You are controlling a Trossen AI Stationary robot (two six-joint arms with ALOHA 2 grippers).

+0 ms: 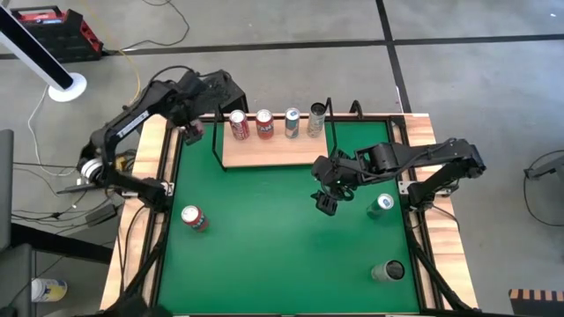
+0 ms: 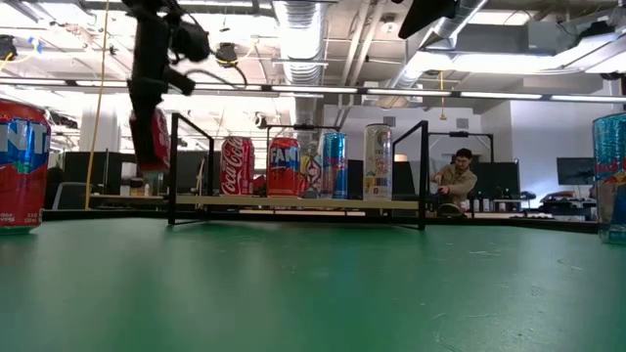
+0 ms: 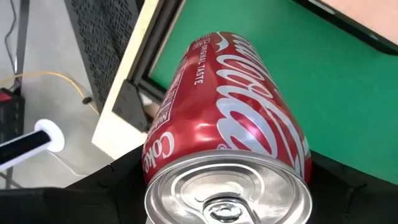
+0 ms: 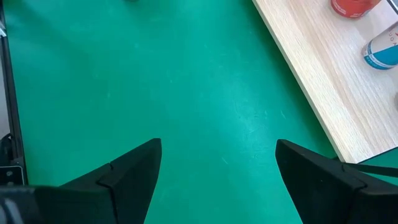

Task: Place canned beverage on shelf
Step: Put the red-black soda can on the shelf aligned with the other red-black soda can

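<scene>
My left gripper [image 1: 192, 130] is shut on a red Coca-Cola can [image 2: 149, 137], held in the air just left of the shelf's left end, near the table's far left corner. The shelf [image 1: 269, 151] is a pale-wood board with a black wire frame [image 2: 174, 166] at its ends. Several upright cans stand in a row along its far edge [image 1: 278, 123]. My right gripper [image 1: 326, 201] hangs open and empty over the green mat, just in front of the shelf's right part. My left gripper pinches the can's side wall near its lid end [image 3: 161, 155] between its two fingers, one on each side. The fingers [image 3: 93, 193] come from above, pointing down along the can. The can hangs about upright, lid up, lifted clear of the table.
A red can [image 1: 194, 217] stands on the mat at the near left, a green-and-white can [image 1: 381, 205] stands at the right and a dark can [image 1: 389, 271] at the near right. Wooden planks [image 1: 150, 176] edge the mat. A person [image 2: 455, 181] sits in the room far behind.
</scene>
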